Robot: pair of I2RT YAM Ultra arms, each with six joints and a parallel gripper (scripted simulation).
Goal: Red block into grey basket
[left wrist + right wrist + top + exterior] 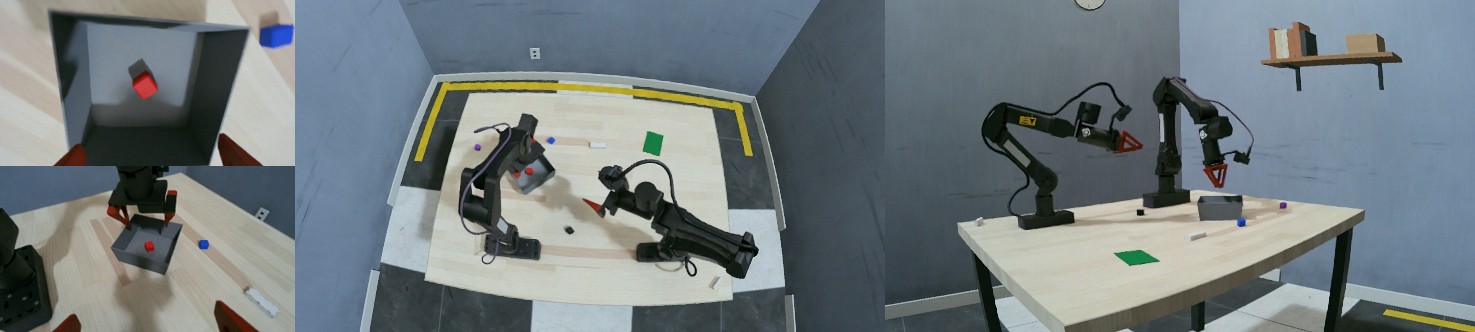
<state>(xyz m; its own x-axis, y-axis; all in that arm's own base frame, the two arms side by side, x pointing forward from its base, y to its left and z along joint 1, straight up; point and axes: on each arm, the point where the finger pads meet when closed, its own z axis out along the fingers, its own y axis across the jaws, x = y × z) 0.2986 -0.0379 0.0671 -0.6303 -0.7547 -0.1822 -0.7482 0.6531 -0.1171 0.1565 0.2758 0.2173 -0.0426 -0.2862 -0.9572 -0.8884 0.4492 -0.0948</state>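
Note:
The red block [145, 85] lies loose on the floor of the grey basket [111, 67], which stands flat and right side up on the table. Both also show in the right wrist view: the block [149, 246] inside the basket [141, 260]. My left gripper [149, 144] is open and empty, hanging well above the basket [1220, 207] with its fingers pointing down [1216, 176]. My right gripper [1128, 142] [595, 205] is open and empty, held high over the middle of the table, apart from the basket [532, 175].
A blue block [551, 140] lies just beyond the basket, a purple block [477, 147] to its far side. A white bar [597, 145], a green flat patch [653, 142] and a black block [569, 230] lie elsewhere on the table. A small white piece [715, 282] lies near the right arm's base.

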